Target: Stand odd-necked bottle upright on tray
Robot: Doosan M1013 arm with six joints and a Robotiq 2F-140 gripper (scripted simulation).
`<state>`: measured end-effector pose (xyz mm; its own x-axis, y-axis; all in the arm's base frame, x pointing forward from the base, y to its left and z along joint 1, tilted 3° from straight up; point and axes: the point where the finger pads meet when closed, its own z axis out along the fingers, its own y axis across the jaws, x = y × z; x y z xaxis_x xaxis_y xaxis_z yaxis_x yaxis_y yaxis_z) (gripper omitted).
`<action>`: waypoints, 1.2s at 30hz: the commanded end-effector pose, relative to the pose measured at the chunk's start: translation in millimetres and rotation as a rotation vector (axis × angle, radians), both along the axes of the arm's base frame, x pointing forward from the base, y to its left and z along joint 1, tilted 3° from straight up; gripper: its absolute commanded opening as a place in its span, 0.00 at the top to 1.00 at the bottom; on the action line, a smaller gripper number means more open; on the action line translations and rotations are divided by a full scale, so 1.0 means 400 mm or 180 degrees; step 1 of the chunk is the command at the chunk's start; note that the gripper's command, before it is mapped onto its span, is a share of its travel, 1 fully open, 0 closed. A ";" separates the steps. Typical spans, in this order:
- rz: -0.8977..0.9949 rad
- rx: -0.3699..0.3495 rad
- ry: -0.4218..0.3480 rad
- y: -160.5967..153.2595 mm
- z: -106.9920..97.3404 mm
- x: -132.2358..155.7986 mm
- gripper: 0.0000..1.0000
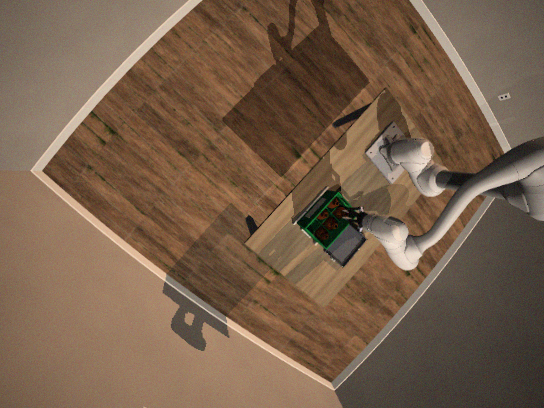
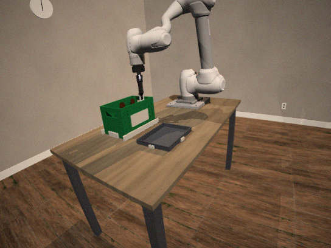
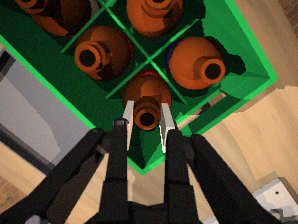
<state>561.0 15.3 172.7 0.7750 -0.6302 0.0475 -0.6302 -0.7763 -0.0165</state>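
A green crate stands on the table and holds several brown bottles in its cells. In the wrist view my gripper is shut on the neck of the bottle in the crate's near corner cell; that bottle stands upright in its cell. Other bottles show beside it, one to the left and one to the right. In the exterior view my gripper points straight down at the crate's far right corner. The dark grey tray lies empty beside the crate, and it shows in the top view too.
The crate sits against white stops on the wooden table. The arm's base is mounted at the table's far end. The crate's green dividers stand close around each bottle.
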 end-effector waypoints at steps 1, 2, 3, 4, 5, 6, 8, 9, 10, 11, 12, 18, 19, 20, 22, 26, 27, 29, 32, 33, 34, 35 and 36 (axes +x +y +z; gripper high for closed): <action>0.0000 0.0001 0.0001 0.000 0.000 0.000 1.00; 0.0000 0.0001 0.0001 0.000 0.000 0.000 1.00; 0.0000 0.0001 0.0001 0.000 0.000 0.000 1.00; 0.0000 0.0001 0.0001 0.000 0.000 0.000 1.00; 0.0000 0.0001 0.0001 0.000 0.000 0.000 1.00; 0.0000 0.0001 0.0001 0.000 0.000 0.000 1.00; 0.0000 0.0001 0.0001 0.000 0.000 0.000 1.00; 0.0000 0.0001 0.0001 0.000 0.000 0.000 1.00; 0.0000 0.0001 0.0001 0.000 0.000 0.000 1.00; 0.0000 0.0001 0.0001 0.000 0.000 0.000 1.00; 0.0000 0.0001 0.0001 0.000 0.000 0.000 0.62; 0.0000 0.0001 0.0001 0.000 0.000 0.000 0.62; 0.0000 0.0001 0.0001 0.000 0.000 0.000 0.62; 0.0000 0.0001 0.0001 0.000 0.000 0.000 0.62; 0.0000 0.0001 0.0001 0.000 0.000 0.000 0.62; 0.0000 0.0001 0.0001 0.000 0.000 0.000 0.62; 0.0000 0.0001 0.0001 0.000 0.000 0.000 0.62; 0.0000 0.0001 0.0001 0.000 0.000 0.000 0.62; 0.0000 0.0001 0.0001 0.000 0.000 0.000 0.62; 0.0000 0.0001 0.0001 0.000 0.000 0.000 0.62; 0.0000 0.0001 0.0001 0.000 0.000 0.000 0.62; 0.0000 0.0001 0.0001 0.000 0.000 0.000 0.62; 0.0000 0.0001 0.0001 0.000 0.000 0.000 0.62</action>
